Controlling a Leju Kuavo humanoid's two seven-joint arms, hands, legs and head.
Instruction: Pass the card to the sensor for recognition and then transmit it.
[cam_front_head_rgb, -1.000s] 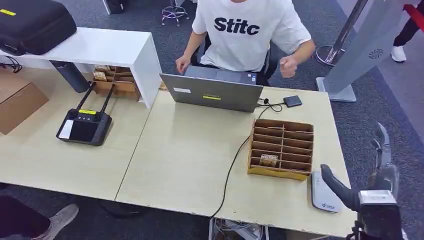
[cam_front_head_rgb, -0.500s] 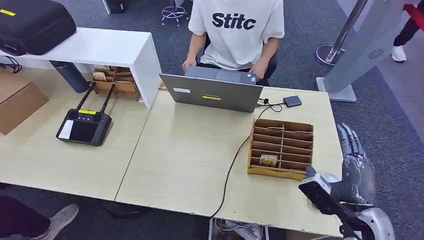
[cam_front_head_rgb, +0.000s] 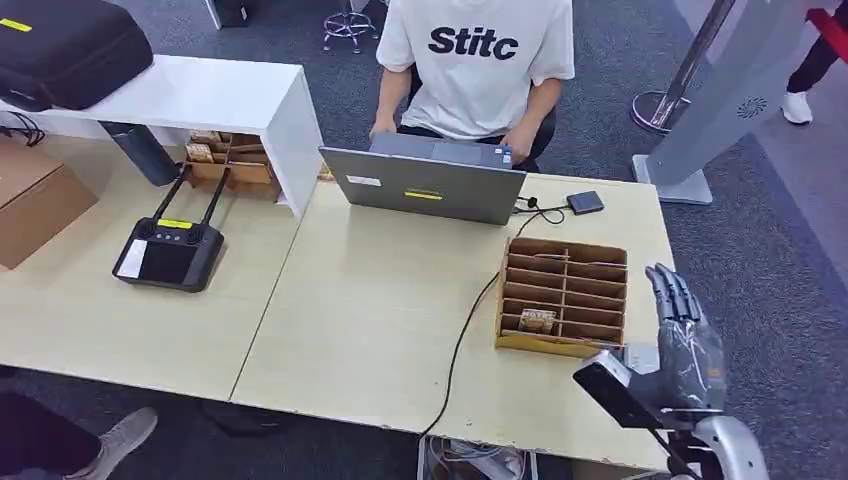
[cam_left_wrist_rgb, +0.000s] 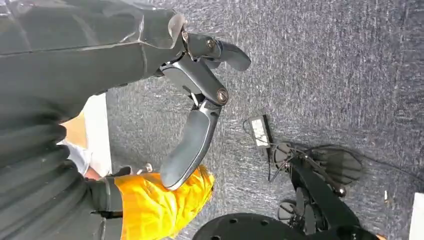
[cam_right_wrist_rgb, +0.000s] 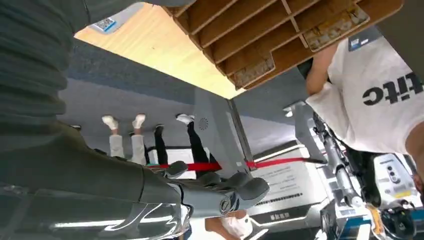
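A cardboard slotted organizer (cam_front_head_rgb: 562, 295) stands on the right side of the table (cam_front_head_rgb: 370, 310), with a small patterned card (cam_front_head_rgb: 537, 320) in one of its front slots. My right hand (cam_front_head_rgb: 682, 335) hovers just right of the organizer over the table's front right corner, fingers stretched out and apart, holding nothing. It covers most of the white sensor there. In the right wrist view the hand (cam_right_wrist_rgb: 210, 192) is empty, and I see the organizer (cam_right_wrist_rgb: 280, 30), cards (cam_right_wrist_rgb: 255, 70) in its slots and a corner of the white sensor (cam_right_wrist_rgb: 107, 22). My left hand (cam_left_wrist_rgb: 200, 85) hangs over the carpet with nothing in it.
A person (cam_front_head_rgb: 470, 60) sits behind an open laptop (cam_front_head_rgb: 425, 185) at the table's far edge. A black cable (cam_front_head_rgb: 470, 320) runs past the organizer to the front edge. A small black drive (cam_front_head_rgb: 585, 202), a remote controller (cam_front_head_rgb: 168, 250), a white shelf (cam_front_head_rgb: 200, 95) and a grey stand (cam_front_head_rgb: 720, 100) surround the work area.
My right arm has come down lower over the sensor, the hand turning so the fingers point away. The person has put both hands on the laptop.
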